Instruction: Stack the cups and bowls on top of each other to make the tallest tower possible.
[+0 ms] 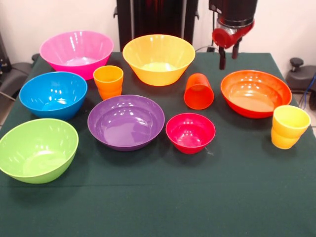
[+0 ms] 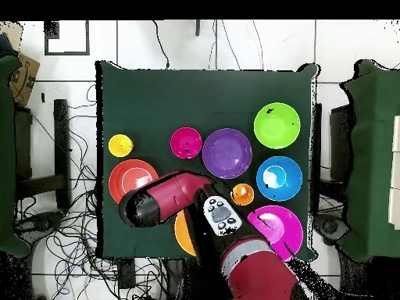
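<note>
Ten pieces on the dark green table [image 1: 158, 207], each alone on the cloth, none stacked. Broad bare strip along the near edge, clear across from left to right. Tight at the far edge: pink bowl [image 1: 76, 52] far left, yellow bowl [image 1: 159, 58] far centre. Down the left side, blue bowl [image 1: 53, 94], then green bowl [image 1: 38, 149] close to the left edge. Centre: purple bowl [image 1: 126, 122], with the small magenta-red bowl [image 1: 190, 132] just right of it. Right side: orange-red bowl [image 1: 256, 92], and nearer, by the right edge, the ribbed yellow cup [image 1: 289, 127], upright. Ribbed orange cup [image 1: 108, 81] upright between pink, blue and purple bowls. Plain red-orange cup [image 1: 199, 91] tipped over, mouth toward the near side, between yellow and orange-red bowls. Every bowl and cup empty. Gripper [image 1: 229, 61] hanging above the far right, between yellow bowl and orange-red bowl, fingers spread and holding nothing, clear of the cloth.
</note>
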Tool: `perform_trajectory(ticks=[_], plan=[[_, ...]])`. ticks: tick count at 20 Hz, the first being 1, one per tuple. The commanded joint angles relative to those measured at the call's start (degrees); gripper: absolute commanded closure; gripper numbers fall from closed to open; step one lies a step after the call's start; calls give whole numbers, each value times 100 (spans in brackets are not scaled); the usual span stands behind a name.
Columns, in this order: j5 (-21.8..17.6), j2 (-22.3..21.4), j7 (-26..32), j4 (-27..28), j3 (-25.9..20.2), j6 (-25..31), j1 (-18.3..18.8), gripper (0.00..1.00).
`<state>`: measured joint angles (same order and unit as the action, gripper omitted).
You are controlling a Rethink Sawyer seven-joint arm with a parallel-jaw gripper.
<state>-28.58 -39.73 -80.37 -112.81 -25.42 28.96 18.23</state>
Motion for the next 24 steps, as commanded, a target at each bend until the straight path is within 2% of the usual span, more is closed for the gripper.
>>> perform_trajectory(ticks=[1, 15, 24], plan=[[-356, 235, -839, 153, 493, -436, -145, 0], [-262, 408, -849, 453, 760, -574, -469, 0], [-209, 461, -895, 393, 900, -800, -614, 0]])
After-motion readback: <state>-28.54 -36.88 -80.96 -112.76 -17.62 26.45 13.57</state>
